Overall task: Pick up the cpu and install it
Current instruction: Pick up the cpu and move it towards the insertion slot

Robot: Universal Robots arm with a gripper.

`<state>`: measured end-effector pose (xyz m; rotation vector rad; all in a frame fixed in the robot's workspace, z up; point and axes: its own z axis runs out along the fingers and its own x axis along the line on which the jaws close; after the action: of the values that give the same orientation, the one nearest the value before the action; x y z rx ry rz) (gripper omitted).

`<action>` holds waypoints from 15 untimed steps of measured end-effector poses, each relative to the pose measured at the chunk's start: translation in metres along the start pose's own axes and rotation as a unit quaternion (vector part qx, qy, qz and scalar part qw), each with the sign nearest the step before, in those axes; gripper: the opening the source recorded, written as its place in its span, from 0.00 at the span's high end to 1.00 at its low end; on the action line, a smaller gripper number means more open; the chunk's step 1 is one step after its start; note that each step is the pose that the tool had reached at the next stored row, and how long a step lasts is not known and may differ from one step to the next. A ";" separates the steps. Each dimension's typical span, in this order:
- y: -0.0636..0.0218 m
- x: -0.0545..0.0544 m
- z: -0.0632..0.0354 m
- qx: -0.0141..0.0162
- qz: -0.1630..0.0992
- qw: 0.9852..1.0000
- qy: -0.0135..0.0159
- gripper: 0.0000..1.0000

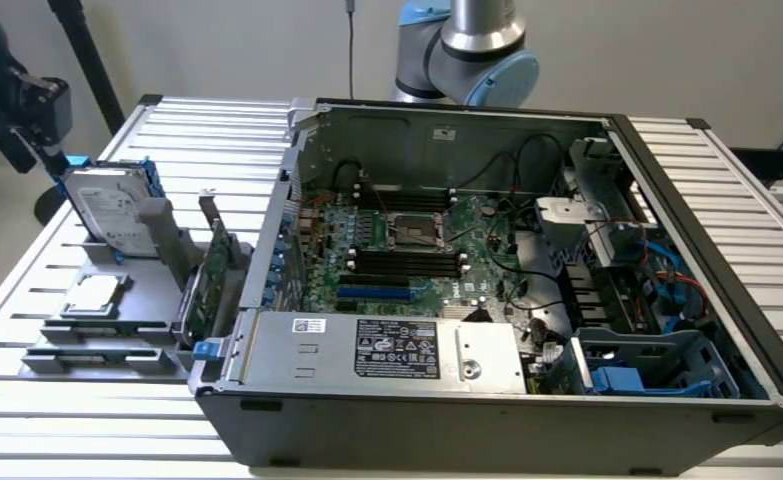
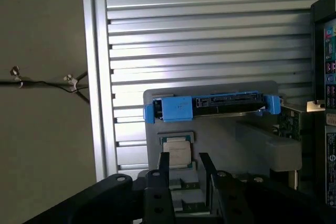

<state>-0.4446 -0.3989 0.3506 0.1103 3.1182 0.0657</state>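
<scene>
Since the cpu (image 1: 94,293) sits on its grey holder (image 1: 144,300) on the bench (image 1: 231,130), about 9 o'clock of the open case (image 1: 498,420) in the exterior view, nothing's installed and the socket (image 1: 414,232) looks bare. Wrist view: your gripper (image 2: 182,157) hangs by the hard drive, jaws spread, gripping nothing. Pickup and install are both left.

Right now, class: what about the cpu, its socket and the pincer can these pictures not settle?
- cpu: wrist view, one corner hidden by the pincer.
- Socket: exterior view, pins too small to see.
- Hard drive: exterior view, label too small to read.
- Arm: exterior view, cut off by the top edge.
</scene>
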 end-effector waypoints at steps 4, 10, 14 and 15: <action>-0.0015 0.000 0.0074 0.000 0.000 1.000 0.000 0.47; -0.0095 0.000 0.0180 0.000 0.000 1.000 0.000 0.35; -0.0178 -0.001 0.0249 0.000 0.000 1.000 0.000 0.35; -0.0201 -0.001 0.0266 0.000 0.000 1.000 0.000 0.35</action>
<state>-0.4447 -0.4179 0.3232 0.1103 3.1181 0.0658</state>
